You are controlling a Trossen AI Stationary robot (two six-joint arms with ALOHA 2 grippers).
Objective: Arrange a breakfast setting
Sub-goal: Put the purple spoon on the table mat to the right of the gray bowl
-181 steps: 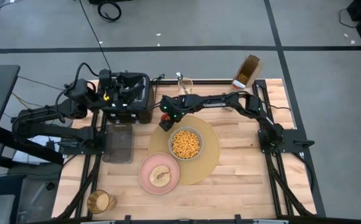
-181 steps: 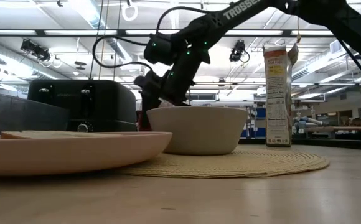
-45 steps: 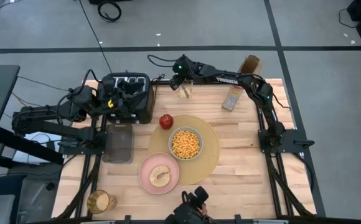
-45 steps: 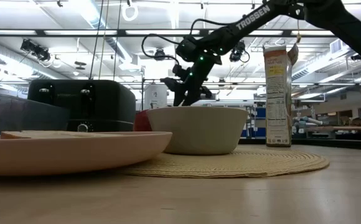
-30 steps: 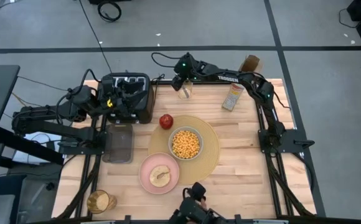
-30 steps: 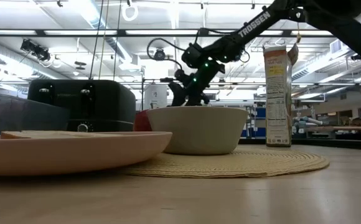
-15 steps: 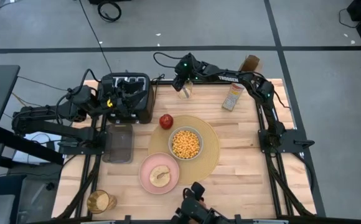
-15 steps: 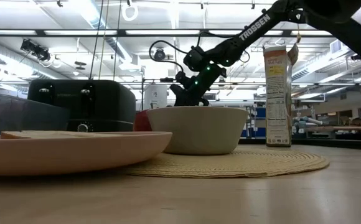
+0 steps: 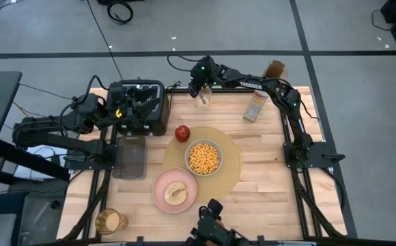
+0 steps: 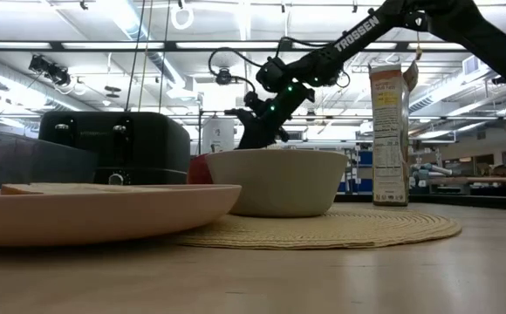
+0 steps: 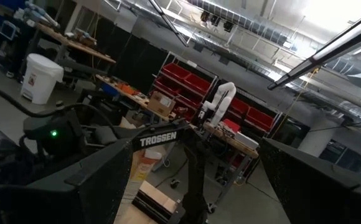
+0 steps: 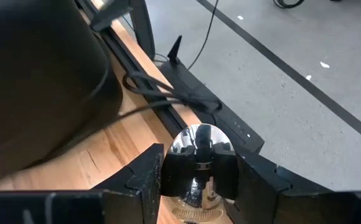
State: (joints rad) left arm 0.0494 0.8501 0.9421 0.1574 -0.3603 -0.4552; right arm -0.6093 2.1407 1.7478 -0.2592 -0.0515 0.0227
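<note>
Pale butcher-block table [image 9: 266,205] fills the middle of the high view, the tan placemat [image 9: 233,167] at its centre carrying the white bowl [image 9: 203,157] of cereal, the pink plate [image 9: 175,189] overlapping its lower-left edge and the red apple [image 9: 181,132] at its upper left. Up at the top edge, the right gripper [image 9: 199,90] has its fingers clamped around the metal spoon [image 12: 196,144], which stands in a clear glass [image 9: 203,98]. If the spoon drags on the rim when lifted, I'd expect that glass to tip. The amber glass [image 9: 109,221] sits far off, lower left. The left gripper [image 9: 142,104] hovers over the toaster [image 9: 140,121], fingers spread.
</note>
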